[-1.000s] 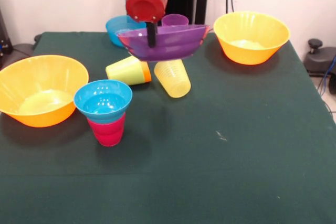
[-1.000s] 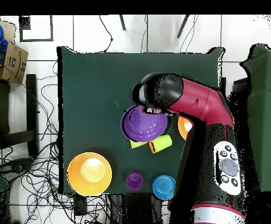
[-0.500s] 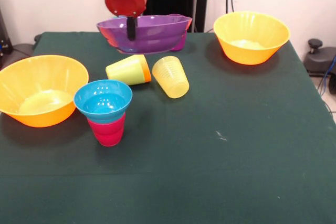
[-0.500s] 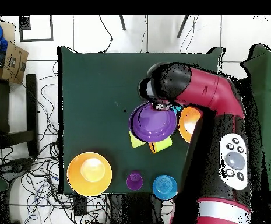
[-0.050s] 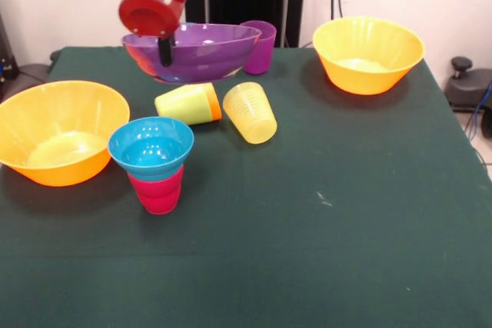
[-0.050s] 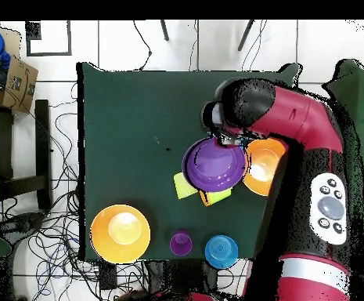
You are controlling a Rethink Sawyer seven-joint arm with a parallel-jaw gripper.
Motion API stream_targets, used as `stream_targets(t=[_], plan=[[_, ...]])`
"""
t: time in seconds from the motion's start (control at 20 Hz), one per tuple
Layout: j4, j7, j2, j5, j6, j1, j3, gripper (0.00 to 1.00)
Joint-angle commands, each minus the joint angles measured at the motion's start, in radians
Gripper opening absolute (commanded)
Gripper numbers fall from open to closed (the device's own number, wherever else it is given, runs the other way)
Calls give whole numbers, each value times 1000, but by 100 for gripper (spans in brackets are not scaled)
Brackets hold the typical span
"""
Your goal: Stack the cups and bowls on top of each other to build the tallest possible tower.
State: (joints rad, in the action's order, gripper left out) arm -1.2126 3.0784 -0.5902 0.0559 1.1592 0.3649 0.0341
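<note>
Gripper [image 5: 164, 50] clamped on the rim of the wide shallow purple plastic bowl [image 5: 192, 51], one dark finger showing over the near wall; bowl held clear of the green tabletop [image 5: 346, 213]. Landmark: the tower, a cyan plastic bowl [image 5: 151, 146] seated on an upright red plastic cup [image 5: 158, 190]. Since a second ago the purple bowl had travelled sideways toward a point behind and above the tower, uncovering the small purple plastic cup [image 5: 261, 46] upright behind it. Likely meaning: the carry was heading for the tower top, release not yet made. Lime green cup [image 5: 188, 104] and translucent yellow cup [image 5: 251, 112] lay tipped just behind the tower; one large orange bowl [image 5: 58, 130] stood beside it, the other [image 5: 367, 53] well apart. No brands, labels or writing legible anywhere.
</note>
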Motion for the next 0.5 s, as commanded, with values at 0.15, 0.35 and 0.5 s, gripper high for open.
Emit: stream_targets(t=[0.15,0.35,0.5], plan=[[36,-222,79,46,81,16,-104,0],[40,-197,84,36,77,2,-105,0],[45,-200,92,34,81,-5,-112,0]])
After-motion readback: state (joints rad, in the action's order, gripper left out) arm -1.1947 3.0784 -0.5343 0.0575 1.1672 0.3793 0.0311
